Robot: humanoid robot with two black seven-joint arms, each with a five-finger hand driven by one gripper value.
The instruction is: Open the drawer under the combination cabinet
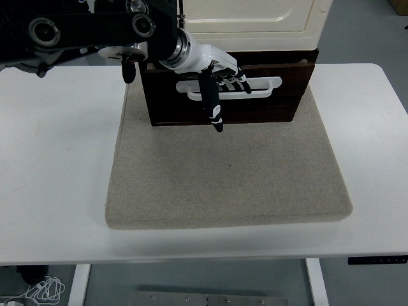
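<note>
Left hand (220,73), white-palmed with black fingers, is curled over the white handle (255,88) of the dark wooden drawer (268,102), its fingers hooked through the handle's slot while the thumb points down across the drawer front. That drawer sits at the bottom of the combination cabinet, directly beneath the cream-coloured upper unit (255,19), and its front stands slightly forward of the cabinet, with a thin dark gap showing along its top edge. Cabinet and drawer rest at the far end of a grey-beige felt mat (223,178), which lies flat on the white desk (51,159). The black left arm (83,29) reaches in from the upper left edge of the view.
</note>
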